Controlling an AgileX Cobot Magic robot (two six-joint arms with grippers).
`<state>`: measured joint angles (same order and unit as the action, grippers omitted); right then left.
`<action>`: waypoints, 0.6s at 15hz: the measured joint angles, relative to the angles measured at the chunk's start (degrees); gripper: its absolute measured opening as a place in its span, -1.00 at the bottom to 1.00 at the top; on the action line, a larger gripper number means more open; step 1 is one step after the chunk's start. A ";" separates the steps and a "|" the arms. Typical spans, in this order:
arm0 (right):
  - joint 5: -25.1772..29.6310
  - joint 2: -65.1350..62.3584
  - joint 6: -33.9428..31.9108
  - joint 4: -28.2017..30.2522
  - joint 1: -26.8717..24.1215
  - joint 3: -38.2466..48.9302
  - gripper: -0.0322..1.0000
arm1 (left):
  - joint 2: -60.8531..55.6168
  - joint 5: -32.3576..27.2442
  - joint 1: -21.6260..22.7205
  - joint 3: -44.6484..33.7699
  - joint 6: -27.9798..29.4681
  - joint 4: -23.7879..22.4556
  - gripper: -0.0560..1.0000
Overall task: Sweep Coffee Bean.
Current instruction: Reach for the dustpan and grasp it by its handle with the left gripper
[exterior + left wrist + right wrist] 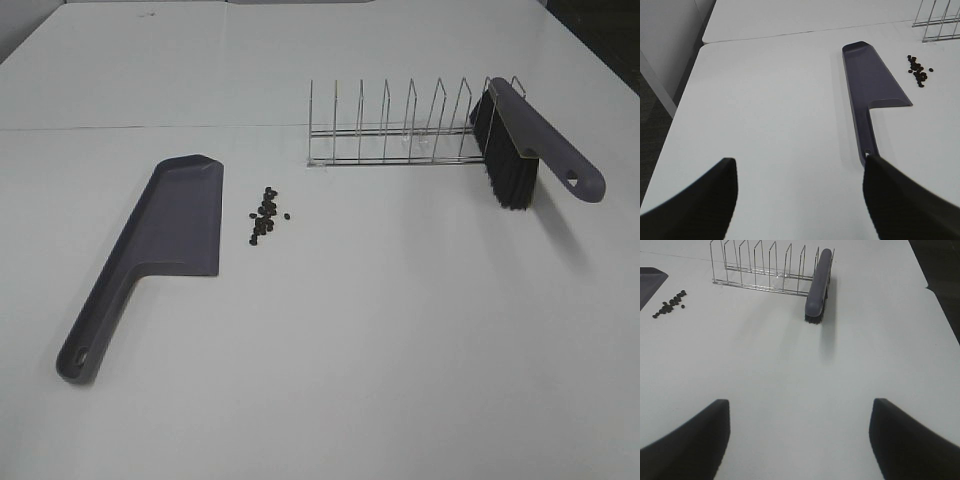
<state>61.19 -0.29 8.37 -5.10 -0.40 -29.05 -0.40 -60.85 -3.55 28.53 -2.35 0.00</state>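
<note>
**Beans on the table, both grippers wide and empty**

Start with the beans [264, 214]. You have one loose cluster, about twenty dark ovals, though they are too small for an exact count. They lie on the white table [400, 330], left of centre in the high view. The group sits just beside the long right edge of the dustpan [170, 235], close to it but not touching. A single stray lies just to the right.

There is one dustpan, grey and lying flat, with its handle angled towards the near left corner. You also have one brush [520, 140], well apart from the beans on the right. Its bristles are down on the table, its back leans on the right end of the rack [400, 130], and its handle points near-right. That is the only rack, a row of upright wire dividers behind the beans.

Now your two grippers. The left gripper [800, 200] is spread wide, with only bare table between its dark fingers [700, 200]. It holds nothing. In its wrist view, the end of the dustpan handle slips behind one finger.

The right gripper [800, 440] is just as wide and also holds and touches nothing. Open table lies between its fingers [910, 440], with the brush and rack ahead of it.
</note>
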 joint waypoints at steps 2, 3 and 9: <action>0.00 0.00 0.00 0.00 0.00 0.00 0.45 | 0.00 0.00 0.00 0.00 0.00 0.00 0.33; 0.00 0.00 0.00 0.00 0.00 0.00 0.45 | 0.00 0.00 0.00 0.00 0.00 0.00 0.33; 0.00 0.00 0.00 0.00 0.00 0.00 0.45 | 0.00 0.00 0.00 0.00 0.00 0.00 0.33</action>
<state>61.19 -0.29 8.37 -5.10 -0.40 -29.05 -0.40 -60.85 -3.55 28.53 -2.35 0.00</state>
